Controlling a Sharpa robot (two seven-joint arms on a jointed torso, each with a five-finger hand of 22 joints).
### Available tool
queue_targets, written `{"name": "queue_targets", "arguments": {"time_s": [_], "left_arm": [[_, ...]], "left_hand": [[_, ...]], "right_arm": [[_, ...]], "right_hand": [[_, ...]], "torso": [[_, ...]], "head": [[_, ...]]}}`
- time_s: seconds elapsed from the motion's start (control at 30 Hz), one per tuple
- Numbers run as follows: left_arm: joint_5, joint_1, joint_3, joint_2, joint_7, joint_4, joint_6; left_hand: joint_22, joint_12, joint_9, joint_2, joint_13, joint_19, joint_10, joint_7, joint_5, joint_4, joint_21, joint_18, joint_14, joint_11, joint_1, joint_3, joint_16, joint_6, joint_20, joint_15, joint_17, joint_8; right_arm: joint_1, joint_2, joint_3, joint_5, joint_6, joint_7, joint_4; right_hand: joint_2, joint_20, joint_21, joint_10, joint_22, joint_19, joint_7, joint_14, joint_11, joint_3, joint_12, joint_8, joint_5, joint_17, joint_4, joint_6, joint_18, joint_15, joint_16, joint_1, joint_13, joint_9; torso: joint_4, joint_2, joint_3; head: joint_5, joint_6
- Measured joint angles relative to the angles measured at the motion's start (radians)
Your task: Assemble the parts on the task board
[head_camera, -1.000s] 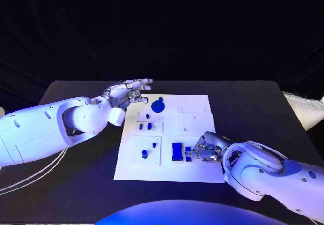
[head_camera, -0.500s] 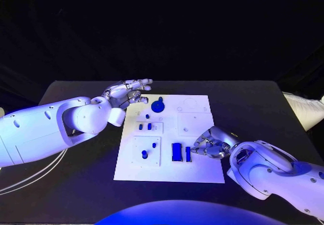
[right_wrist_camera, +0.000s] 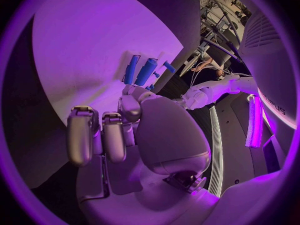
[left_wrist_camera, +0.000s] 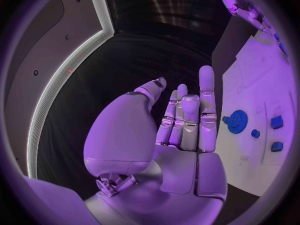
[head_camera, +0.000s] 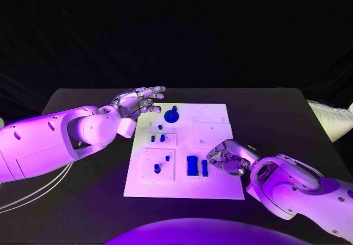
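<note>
— Hovering over the near right part of the task board (head_camera: 184, 189), the right robot hand (head_camera: 226, 158) is curling its fingers inward just beside the two upright blue bars (head_camera: 196, 166). Is it gripping anything?

— Nothing is showing in it; the fingers are drawn together on nothing, probably so the fingertips can work close to those narrow bars without knocking them.

— And the left robot hand (head_camera: 140, 99)?

— It is hanging over the desk (head_camera: 272, 109) beside the board's far left corner, fingers straight and apart, holding nothing. I am guessing it is parked there to keep out of the way.

— Where are the other parts sitting?

— The blue round gear (head_camera: 172, 115) is lying near that far corner, the small blue blocks (head_camera: 157, 138) are sitting in the left middle, and two blue pegs (head_camera: 161, 163) are resting in the near left panel.
</note>
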Motion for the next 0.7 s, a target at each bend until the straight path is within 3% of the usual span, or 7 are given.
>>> {"name": "queue_targets", "arguments": {"time_s": [0.17,0.7], "left_arm": [[0.0,0.0,0.0,0.0,0.0,-0.001,0.0],[0.0,0.0,0.0,0.0,0.0,-0.003,0.0]], "left_hand": [[0.0,0.0,0.0,0.0,0.0,0.0,0.0,0.0,0.0,0.0,0.0,0.0,0.0,0.0,0.0,0.0,0.0,0.0,0.0,0.0,0.0,0.0],[0.0,0.0,0.0,0.0,0.0,0.0,0.0,0.0,0.0,0.0,0.0,0.0,0.0,0.0,0.0,0.0,0.0,0.0,0.0,0.0,0.0,0.0]], "right_arm": [[-0.002,0.007,0.0,-0.011,0.013,0.016,-0.005],[0.001,0.021,0.003,-0.038,0.053,0.02,-0.015]], "right_hand": [[-0.045,0.0,0.0,0.0,0.0,0.0,-0.001,0.0,0.0,0.109,0.007,0.0,0.0,0.0,-0.031,0.006,0.0,0.0,0.0,-0.05,0.004,-0.037],[-0.054,0.0,0.004,0.0,0.0,0.0,0.001,0.0,0.0,0.154,0.01,0.001,0.0,0.0,-0.052,0.032,0.0,0.0,0.0,-0.107,0.003,-0.059]], "torso": [[0.0007,0.0,-0.0004],[0.0,0.001,-0.0005]], "head": [[0.001,0.0],[0.005,-0.004]]}}
